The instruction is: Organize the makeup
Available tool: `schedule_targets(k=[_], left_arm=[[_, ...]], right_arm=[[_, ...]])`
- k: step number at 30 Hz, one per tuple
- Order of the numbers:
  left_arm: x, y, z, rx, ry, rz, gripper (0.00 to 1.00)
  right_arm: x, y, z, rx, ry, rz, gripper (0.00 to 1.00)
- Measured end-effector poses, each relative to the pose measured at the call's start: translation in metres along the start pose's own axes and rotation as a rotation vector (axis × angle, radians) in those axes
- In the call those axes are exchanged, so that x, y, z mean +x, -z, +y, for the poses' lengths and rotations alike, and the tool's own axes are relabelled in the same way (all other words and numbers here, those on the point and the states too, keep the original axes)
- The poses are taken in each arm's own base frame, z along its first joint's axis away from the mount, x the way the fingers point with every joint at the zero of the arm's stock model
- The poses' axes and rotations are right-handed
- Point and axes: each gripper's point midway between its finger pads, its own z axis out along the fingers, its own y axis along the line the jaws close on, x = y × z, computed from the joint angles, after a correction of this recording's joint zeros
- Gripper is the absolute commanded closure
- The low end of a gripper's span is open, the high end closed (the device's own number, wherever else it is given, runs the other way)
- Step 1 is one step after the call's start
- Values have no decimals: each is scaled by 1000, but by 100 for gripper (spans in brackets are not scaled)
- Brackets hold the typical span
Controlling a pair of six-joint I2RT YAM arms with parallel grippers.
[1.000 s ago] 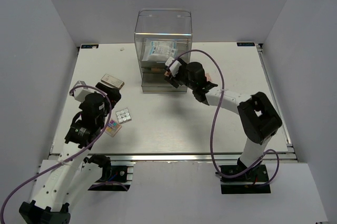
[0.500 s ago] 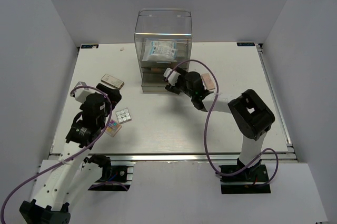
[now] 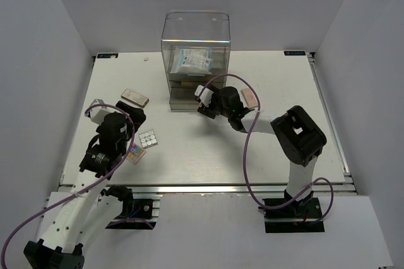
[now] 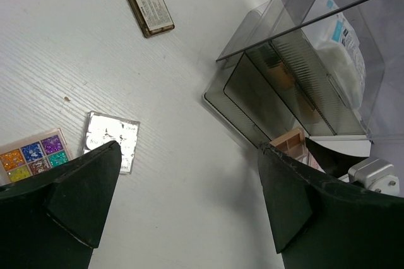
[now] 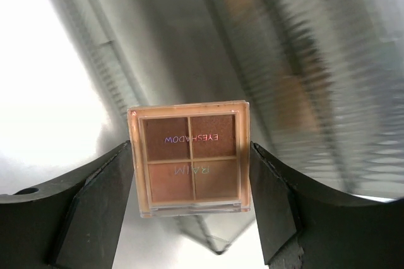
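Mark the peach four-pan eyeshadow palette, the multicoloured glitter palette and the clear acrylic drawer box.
peach four-pan eyeshadow palette [image 5: 189, 158]: right wrist view, centre where its pans meet.
multicoloured glitter palette [image 4: 31, 155]: left wrist view, middle of its pans.
clear acrylic drawer box [image 3: 196, 26]: top external view, its top panel.

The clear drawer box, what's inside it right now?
A white-blue packet fills the top compartment of the clear box. Beneath it, tan shapes show through the ribbed front, too blurred to identify. Whatever sits lower or further back is covered.
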Motion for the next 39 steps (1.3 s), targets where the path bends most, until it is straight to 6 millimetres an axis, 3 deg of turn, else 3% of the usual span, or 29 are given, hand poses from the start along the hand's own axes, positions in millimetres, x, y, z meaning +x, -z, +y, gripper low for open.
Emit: schedule_targets(k=[8, 12, 17, 27, 31, 35, 39], left_arm=[[1, 0, 1, 0, -1, 0, 2], [1, 0, 1, 0, -1, 0, 2], [1, 0, 1, 0, -1, 0, 2], [1, 0, 1, 0, -1, 0, 2], [1, 0, 1, 0, -1, 1, 2], [1, 0, 1, -1, -1, 1, 2], [1, 0, 2, -1, 0, 1, 3]], right_arm=[[4, 3, 25, -107, -31, 14, 84], [1, 3, 16, -61, -40, 12, 84], [-12, 2, -9, 51, -28, -26, 83], [-20, 4, -45, 212, -24, -29, 71], [-12, -3, -48, 251, 1, -21, 64], [12, -13, -34, 227, 22, 34, 63], [10, -15, -35, 227, 37, 27, 61]])
